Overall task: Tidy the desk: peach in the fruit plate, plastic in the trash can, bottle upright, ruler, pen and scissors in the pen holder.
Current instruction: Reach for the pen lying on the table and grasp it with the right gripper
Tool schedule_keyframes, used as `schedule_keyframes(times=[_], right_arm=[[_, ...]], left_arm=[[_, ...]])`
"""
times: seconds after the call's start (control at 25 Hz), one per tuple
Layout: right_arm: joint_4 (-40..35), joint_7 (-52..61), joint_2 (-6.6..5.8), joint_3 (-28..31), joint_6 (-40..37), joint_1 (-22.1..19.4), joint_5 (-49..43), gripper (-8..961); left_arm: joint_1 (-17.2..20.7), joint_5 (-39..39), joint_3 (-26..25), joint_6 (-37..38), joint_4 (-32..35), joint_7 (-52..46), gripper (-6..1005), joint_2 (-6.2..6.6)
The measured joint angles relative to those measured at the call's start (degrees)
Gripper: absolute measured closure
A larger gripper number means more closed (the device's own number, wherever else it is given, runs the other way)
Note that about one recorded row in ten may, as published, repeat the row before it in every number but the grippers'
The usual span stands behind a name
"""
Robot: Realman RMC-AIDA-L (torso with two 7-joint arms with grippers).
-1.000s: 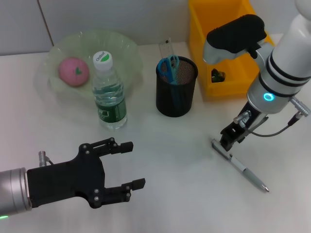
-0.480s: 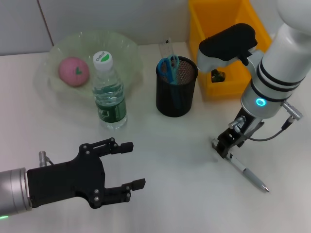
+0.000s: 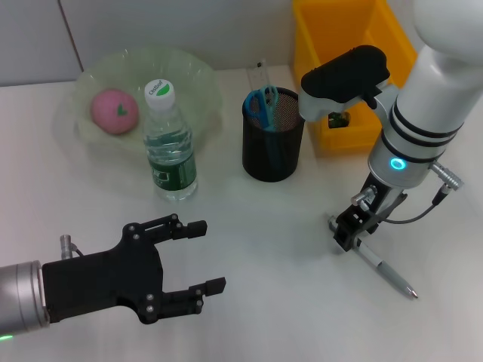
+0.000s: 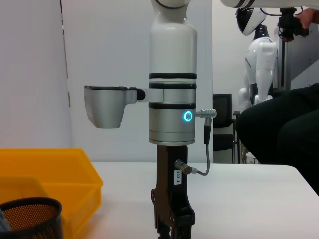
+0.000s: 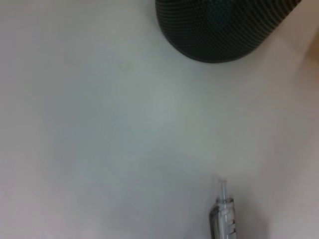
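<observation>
The pen (image 3: 375, 262) lies flat on the white desk (image 3: 287, 302), at about 4 o'clock from the pen holder (image 3: 273, 136) and well apart from it. It runs diagonally, its upper end under the right gripper (image 3: 349, 230) and its tip pointing toward 4 o'clock. The right gripper stands vertical over that upper end, down at desk level; whether its jaws are apart or clamped on the pen cannot be told. In the right wrist view the pen's clear end (image 5: 224, 214) shows on the desk, with the pen holder at the top.

The black mesh pen holder contains the blue-handled scissors (image 3: 262, 104) and the clear ruler (image 3: 258, 75). The bottle (image 3: 169, 143) stands upright at 9 o'clock from the holder. The peach (image 3: 114, 111) sits in the pale green fruit plate (image 3: 196, 75). A yellow bin (image 3: 332, 30) stands at 2 o'clock from the holder.

The left gripper (image 3: 204, 256) hovers at 7 o'clock, jaws apart, holding nothing.
</observation>
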Motion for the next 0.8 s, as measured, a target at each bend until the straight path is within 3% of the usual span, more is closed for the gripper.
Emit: schedule_keyframes(times=[0.48,0.8], right_arm=[[1.1,0.0,0.0,0.0,0.1,0.3,0.1,465],[1.6,0.0,0.0,0.0,0.4,0.4,0.2,552]], left_arm=[[0.0,0.0,0.0,-0.1,0.0,0.1,234,0.0],[-0.1,0.0,0.0,-0.2,0.0,0.2,234,0.0]])
